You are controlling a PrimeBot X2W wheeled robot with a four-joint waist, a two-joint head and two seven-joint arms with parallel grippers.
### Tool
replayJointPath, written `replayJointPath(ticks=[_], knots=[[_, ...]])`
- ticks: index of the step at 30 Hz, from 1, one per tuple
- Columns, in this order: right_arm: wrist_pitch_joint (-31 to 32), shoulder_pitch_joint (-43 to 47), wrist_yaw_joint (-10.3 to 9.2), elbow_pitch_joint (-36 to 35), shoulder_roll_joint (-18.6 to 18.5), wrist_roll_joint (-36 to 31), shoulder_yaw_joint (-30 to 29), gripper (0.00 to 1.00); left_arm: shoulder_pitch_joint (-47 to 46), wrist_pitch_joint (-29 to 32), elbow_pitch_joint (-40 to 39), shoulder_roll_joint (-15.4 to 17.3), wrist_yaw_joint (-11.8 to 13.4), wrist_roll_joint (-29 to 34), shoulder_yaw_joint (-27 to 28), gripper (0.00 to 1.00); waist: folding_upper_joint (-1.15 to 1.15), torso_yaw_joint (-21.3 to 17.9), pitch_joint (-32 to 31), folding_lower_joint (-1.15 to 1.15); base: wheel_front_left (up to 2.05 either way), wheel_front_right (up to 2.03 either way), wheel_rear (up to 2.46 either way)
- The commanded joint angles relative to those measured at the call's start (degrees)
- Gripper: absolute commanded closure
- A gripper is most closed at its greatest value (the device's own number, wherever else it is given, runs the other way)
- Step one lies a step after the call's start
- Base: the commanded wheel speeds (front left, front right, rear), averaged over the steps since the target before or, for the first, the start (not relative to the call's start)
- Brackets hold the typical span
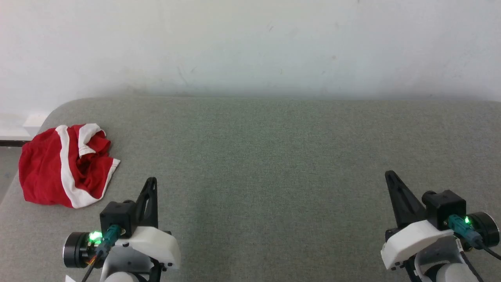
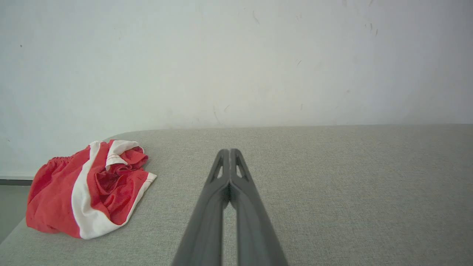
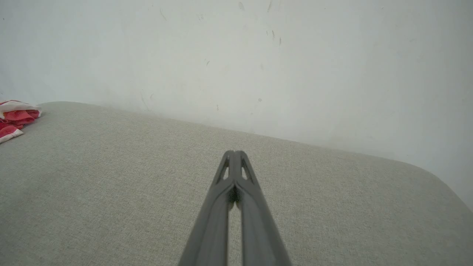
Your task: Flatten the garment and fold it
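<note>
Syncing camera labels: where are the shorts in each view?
Head view: shorts crumpled at far left, by the pad's left edge, ahead-left of the left hand.
Left wrist view: lower left, left of the left hand.
Right wrist view: a sliver at the left edge.
Shared landmark: the grey pad's far edge against the white wall.
</note>
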Motion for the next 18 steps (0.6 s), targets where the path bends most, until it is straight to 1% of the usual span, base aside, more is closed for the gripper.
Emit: replayJointPath(ticks=[1, 18], knots=[[0.03, -0.38, -0.12, -0.36, 0.22, -0.44, -0.03, 1.00, 0.27, 0.01, -0.32, -0.16, -0.46, 0.38, 0.21, 1.00, -0.01, 0.00, 0.00, 0.00, 0.00, 0.00, 0.00], [0.03, -0.38, -0.12, -0.36, 0.22, -0.44, -0.03, 1.00, 0.27, 0.01, -0.32, -0.16, -0.46, 0.38, 0.21, 1.00, -0.01, 0.00, 0.00, 0.00, 0.00, 0.00, 0.00]])
